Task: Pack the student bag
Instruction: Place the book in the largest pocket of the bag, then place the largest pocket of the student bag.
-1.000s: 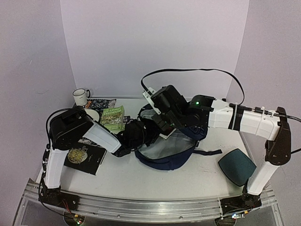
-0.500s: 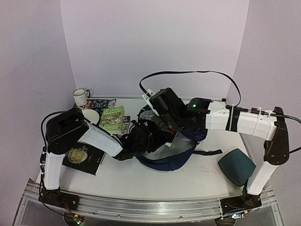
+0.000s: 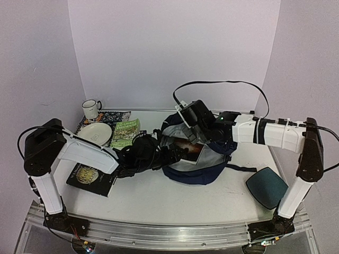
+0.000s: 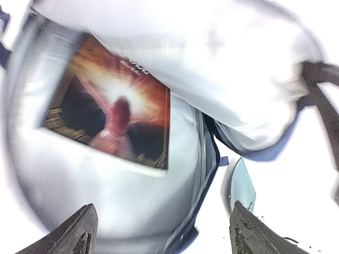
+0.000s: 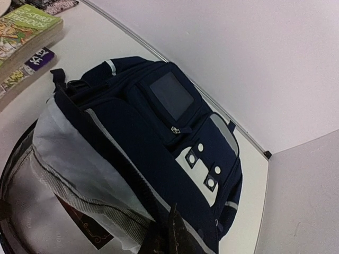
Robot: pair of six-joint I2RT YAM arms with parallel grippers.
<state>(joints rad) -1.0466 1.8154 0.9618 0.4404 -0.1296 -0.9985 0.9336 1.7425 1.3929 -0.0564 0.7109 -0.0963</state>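
Note:
The student bag (image 3: 212,172) lies at mid-table, navy with a white patch (image 5: 198,169), its mouth gaping to show grey lining (image 4: 106,185). A book with a fiery orange cover (image 3: 188,145) rests inside against the lining (image 4: 114,106); one dark corner shows in the right wrist view (image 5: 79,225). My left gripper (image 3: 172,153) is at the bag's mouth, open (image 4: 162,206), with nothing between its fingers. My right gripper (image 3: 186,129) is above the bag, shut (image 5: 172,233) on the navy rim of the opening and holding it up.
Left of the bag lie a green book (image 3: 126,132), a plate (image 3: 96,132), a white mug (image 3: 91,108) and a dark book (image 3: 92,177). A teal pad (image 3: 266,186) sits at the front right. The bag's strap (image 3: 238,170) trails rightward.
My left gripper has opened and let go of the orange book, which now lies inside the bag. The left arm's elbow swung out to the left. My right gripper shifted right with the rim.

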